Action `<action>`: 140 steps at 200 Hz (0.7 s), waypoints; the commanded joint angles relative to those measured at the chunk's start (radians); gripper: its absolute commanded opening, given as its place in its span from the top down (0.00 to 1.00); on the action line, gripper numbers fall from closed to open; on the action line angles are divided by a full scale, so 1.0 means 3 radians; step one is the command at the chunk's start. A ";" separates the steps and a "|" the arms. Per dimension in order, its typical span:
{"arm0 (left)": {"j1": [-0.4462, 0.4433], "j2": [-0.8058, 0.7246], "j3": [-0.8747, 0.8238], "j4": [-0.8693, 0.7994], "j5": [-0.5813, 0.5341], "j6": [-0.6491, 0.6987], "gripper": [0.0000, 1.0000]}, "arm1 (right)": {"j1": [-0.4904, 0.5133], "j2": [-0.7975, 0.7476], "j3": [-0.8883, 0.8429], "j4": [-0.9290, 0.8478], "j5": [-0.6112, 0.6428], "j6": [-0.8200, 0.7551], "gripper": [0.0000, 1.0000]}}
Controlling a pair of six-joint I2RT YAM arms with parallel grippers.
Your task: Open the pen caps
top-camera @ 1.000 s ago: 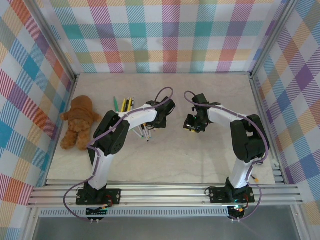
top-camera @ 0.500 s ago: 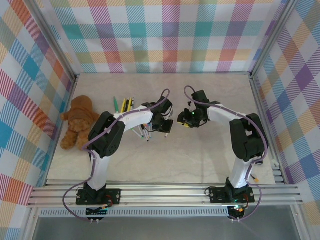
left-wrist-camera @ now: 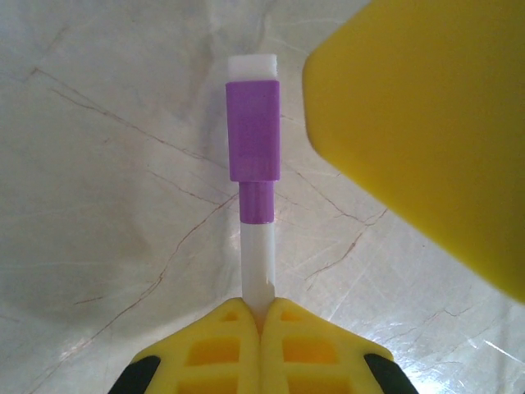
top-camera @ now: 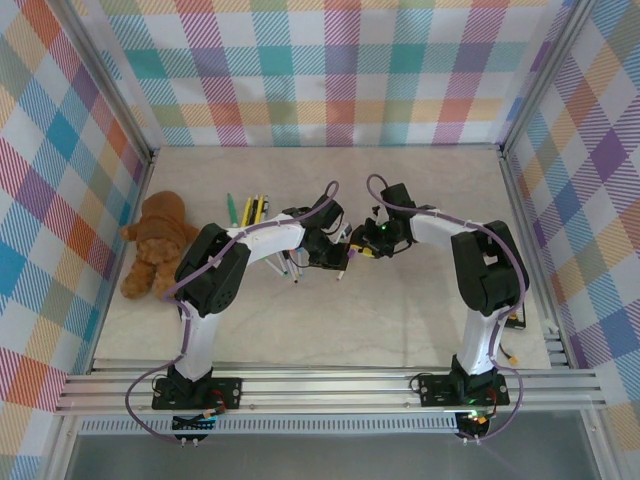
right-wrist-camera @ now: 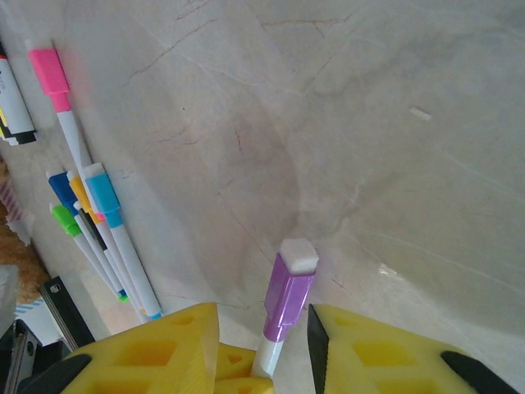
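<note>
Pinching the white barrel of the purple-capped pen (left-wrist-camera: 256,263), the left gripper (left-wrist-camera: 262,316) is clamped tight on it. The pen sticks straight out past its fingertips, with the purple cap (left-wrist-camera: 253,131) at the far end. The right gripper (right-wrist-camera: 261,316) faces it from the opposite side, jaws apart, one on each side of that cap. I can see a bit of gap on both sides, so no squeeze on it. Off to the left of the right gripper, the other pens (right-wrist-camera: 98,230) lie in a loose bunch on the table (right-wrist-camera: 369,123), with pink, blue and green caps on. The teddy bear (top-camera: 158,245) sits well out past the left arm's outer side.
</note>
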 commanded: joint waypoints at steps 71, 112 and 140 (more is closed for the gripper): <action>0.0004 -0.0227 -0.0071 0.0087 0.0038 -0.0005 1.00 | -0.0013 0.0104 -0.0141 0.0099 -0.0097 0.0072 0.63; -0.0004 -0.0235 -0.0109 0.0104 0.0102 -0.0008 1.00 | -0.0013 0.0186 -0.0060 0.0165 -0.0167 0.0142 0.62; -0.0014 -0.0245 -0.0133 0.0111 0.0101 -0.0016 1.00 | -0.0016 0.0253 0.0045 0.0173 -0.0209 0.0170 0.62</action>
